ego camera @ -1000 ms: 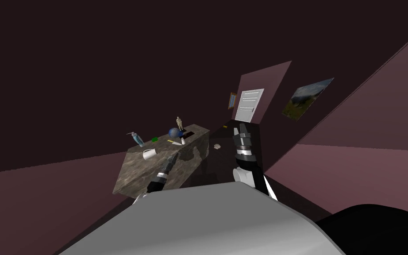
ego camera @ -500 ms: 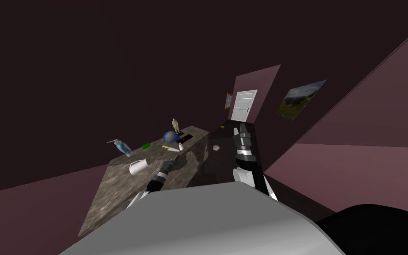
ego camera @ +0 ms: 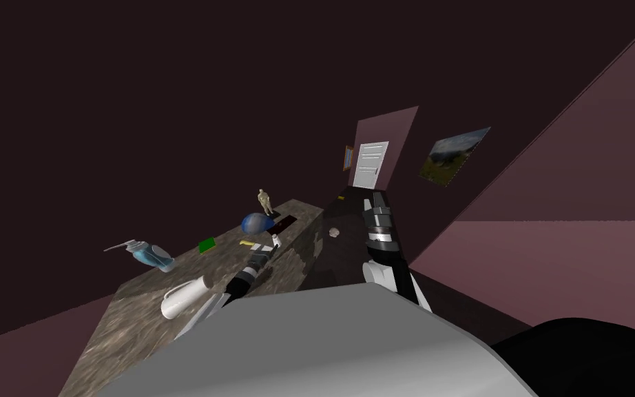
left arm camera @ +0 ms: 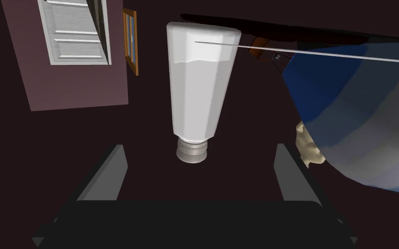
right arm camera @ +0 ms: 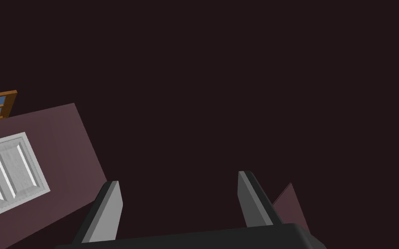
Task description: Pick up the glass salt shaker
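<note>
Closer than a second ago: the robot has rolled right up to the mottled grey-brown stone counter (ego camera: 123,331), and the left arm has closed most of the gap to its target. Look along that hand. The left gripper (left arm camera: 199,147) has its two pale blade fingers (left arm camera: 107,173) spread wide, gripping nothing, and the tapered glass salt shaker (left arm camera: 201,95), white-filled with a grey cap, sits square between their lines, untouched. The salt shaker stands upright on the counter, just beside a big blue globe (left arm camera: 358,116). That left arm lies low and almost straight along the countertop, forearm passing close by a white jug (ego camera: 182,298). A pale blue spray bottle (ego camera: 145,253) lies further off to the side. Over on the other side, the right arm is held out ahead, off the counter's edge. The right gripper (right arm camera: 178,178) is spread wide too, and empty.
</note>
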### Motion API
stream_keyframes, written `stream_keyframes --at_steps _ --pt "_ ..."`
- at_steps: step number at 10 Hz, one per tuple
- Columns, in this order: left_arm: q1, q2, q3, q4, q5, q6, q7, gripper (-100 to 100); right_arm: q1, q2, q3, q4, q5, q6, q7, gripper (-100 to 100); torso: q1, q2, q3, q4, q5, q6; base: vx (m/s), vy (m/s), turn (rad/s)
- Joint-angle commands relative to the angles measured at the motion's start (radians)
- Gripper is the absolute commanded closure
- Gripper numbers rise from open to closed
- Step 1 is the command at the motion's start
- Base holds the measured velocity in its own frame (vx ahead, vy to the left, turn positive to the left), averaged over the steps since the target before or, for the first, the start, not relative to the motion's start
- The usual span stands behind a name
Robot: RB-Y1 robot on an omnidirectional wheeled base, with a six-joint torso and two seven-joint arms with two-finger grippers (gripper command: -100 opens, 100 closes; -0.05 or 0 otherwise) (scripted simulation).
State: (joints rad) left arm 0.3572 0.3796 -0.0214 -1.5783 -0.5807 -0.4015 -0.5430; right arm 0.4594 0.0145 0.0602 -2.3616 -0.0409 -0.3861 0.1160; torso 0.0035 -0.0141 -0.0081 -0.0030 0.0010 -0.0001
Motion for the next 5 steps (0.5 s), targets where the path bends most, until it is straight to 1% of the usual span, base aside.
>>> stream_keyframes --at_steps 1,2,3,4,5 --pt "0.0 0.0 0.0 0.0 0.0 0.0 0.0 -100 0.0 0.0 0.0 0.0 0.0 0.0 0.0 0 0.0 0.0 0.0 0.0 0.0 0.0 0.077 0.02 -0.033" --pt "-0.002 0.002 -0.001 0.001 -0.001 0.002 -0.004 0 0.0 0.0 0.0 0.0 0.0 0.0 0.0 0 -0.004 0.005 0.003 0.001 -0.001 -0.001 0.015 0.007 0.006" --pt "-0.052 0.009 -0.014 0.051 0.018 -0.021 -0.012 -100 0.0 0.0 0.0 0.0 0.0 0.0 0.0 0 -0.005 0.01 0.005 0.002 -0.001 -0.001 -0.039 -0.018 0.069" --pt "-0.076 0.009 -0.014 0.067 0.018 -0.021 -0.012 -100 0.0 0.0 0.0 0.0 0.0 0.0 0.0 0 -0.007 0.014 0.008 0.003 -0.002 -0.001 -0.049 -0.023 0.035" --pt "-0.079 0.009 -0.014 0.095 0.018 -0.021 -0.012 -100 0.0 0.0 0.0 0.0 0.0 0.0 0.0 0 -0.007 0.015 0.009 0.003 -0.002 0.0 -0.026 -0.015 -0.007"
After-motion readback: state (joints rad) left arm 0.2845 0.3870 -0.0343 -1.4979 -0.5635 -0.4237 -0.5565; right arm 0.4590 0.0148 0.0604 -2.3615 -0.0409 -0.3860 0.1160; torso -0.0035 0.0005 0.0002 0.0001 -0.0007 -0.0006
